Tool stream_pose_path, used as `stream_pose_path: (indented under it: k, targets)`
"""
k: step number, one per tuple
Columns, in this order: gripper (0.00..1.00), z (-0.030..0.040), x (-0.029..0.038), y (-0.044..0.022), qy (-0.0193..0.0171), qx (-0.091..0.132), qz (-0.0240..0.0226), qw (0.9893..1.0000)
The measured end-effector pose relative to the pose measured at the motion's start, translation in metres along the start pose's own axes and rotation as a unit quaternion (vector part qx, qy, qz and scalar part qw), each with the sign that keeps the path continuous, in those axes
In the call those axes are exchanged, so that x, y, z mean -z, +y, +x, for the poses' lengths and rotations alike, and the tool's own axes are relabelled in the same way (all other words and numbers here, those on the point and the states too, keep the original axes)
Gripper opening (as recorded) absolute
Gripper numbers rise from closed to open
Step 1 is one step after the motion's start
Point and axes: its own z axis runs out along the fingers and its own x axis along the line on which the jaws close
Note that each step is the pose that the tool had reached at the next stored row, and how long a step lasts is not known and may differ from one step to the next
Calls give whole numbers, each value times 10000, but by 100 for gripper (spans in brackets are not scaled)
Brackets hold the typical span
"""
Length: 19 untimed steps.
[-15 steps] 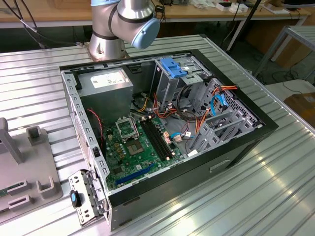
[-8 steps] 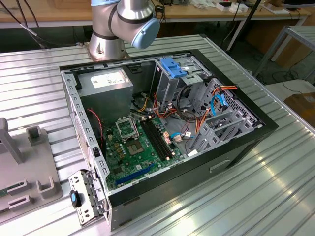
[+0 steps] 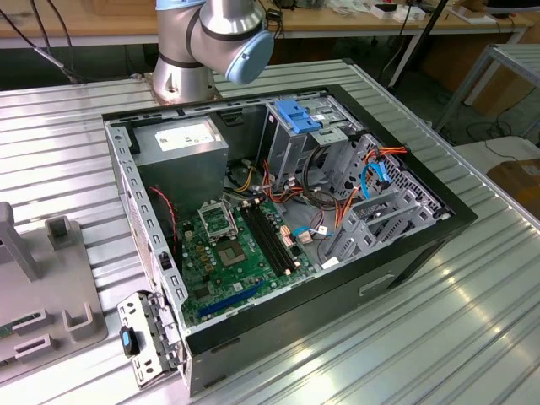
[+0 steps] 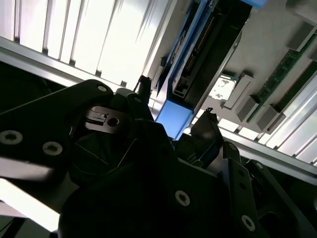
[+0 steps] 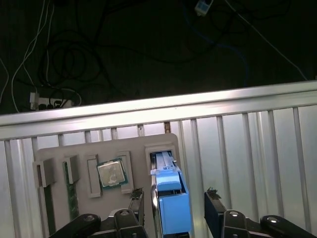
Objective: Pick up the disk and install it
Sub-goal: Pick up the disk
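- Gripper housing, black and bolted, is the part closest to the lens in both wrist views. Its fingers stand apart, one on each side of the disk, with a gap showing at each side. Nothing is clamped.
- Disk location: it is seated on edge in a slot of the grey tray, between the fingers, and has not been lifted.
- Step in hand, as judged: the pick-up, at the point where the disk is straddled before a grip. Installation has not begun.
- A grip from this pose calls for even closure on the two broad faces, square to the slot, followed by a straight pull clear of the slot walls.
- Orientation: the upper narrow edge, which carries a row of connector contacts, faces the gripper and runs parallel to the ribs of the metal table. The contacts suggest that a short end is uppermost, so the long axis probably runs down into the slot. This cannot be confirmed.
- Tray neighbours: a processor chip sits just beside the disk, and a memory stick lies farther along.
- Destination: in the exterior view, the open computer case holds a drive cage.
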Motion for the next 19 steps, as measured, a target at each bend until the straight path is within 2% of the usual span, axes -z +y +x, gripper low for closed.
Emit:
stream_pose_path:
  k: [11, 16, 19]
  targets:
    - [60, 2, -89, 0, -1, 8, 5, 10000]
    - [60, 2, -85, 0, 0, 7, 5, 10000]
    - [60, 1, -38, 1, -1, 7, 5, 10000]
